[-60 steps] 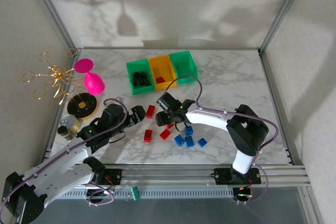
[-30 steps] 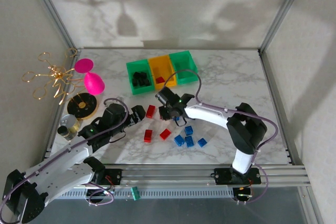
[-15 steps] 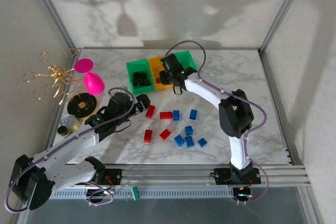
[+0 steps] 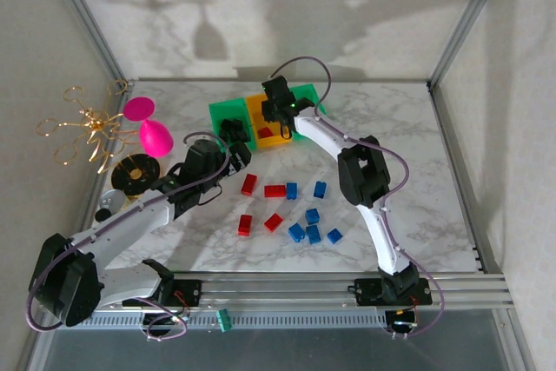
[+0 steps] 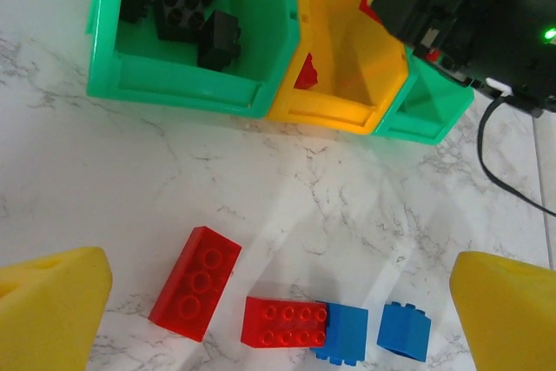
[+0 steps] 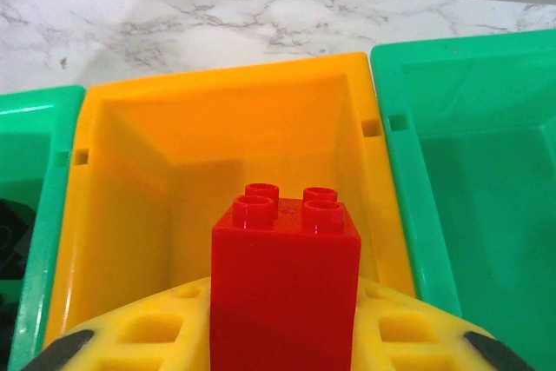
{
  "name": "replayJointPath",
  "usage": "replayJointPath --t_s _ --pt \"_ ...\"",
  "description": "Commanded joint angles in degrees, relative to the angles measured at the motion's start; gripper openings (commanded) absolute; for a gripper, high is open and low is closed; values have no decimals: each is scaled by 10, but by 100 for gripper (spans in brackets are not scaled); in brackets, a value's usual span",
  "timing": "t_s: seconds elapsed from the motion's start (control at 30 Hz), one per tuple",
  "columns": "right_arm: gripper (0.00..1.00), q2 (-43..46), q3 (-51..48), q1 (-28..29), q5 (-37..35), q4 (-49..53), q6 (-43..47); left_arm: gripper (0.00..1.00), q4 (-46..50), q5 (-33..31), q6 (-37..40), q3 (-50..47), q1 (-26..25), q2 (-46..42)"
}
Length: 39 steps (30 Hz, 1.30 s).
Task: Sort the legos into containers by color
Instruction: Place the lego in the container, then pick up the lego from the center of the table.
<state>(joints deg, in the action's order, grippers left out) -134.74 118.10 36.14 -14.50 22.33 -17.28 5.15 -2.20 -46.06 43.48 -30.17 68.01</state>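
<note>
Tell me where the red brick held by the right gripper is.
In the right wrist view, the red brick sits in the right gripper, poised over the orange-yellow middle bin, which is flanked by green bins.

A red brick (image 6: 285, 288), studs up, hangs over the orange-yellow bin (image 6: 148, 171).

no readable text, no legible labels, numbers or signs

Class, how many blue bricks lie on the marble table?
6 blue bricks: one touching a red brick, one further right, four clustered nearer the robot. Others may be hidden.
</note>
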Motion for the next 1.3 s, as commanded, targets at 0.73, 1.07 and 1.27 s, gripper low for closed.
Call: replayJointPath --t_s 0.73,1.07,1.27 --pt "62 254 -263 14 55 -21 0 100 28 29 8 16 -19 -43" --pt "70 368 -460 69 85 -23 2 100 63 40 -19 -35 -40 -112" --pt "73 374 -513 114 93 -19 21 99 74 33 -38 -70 -54 -142"
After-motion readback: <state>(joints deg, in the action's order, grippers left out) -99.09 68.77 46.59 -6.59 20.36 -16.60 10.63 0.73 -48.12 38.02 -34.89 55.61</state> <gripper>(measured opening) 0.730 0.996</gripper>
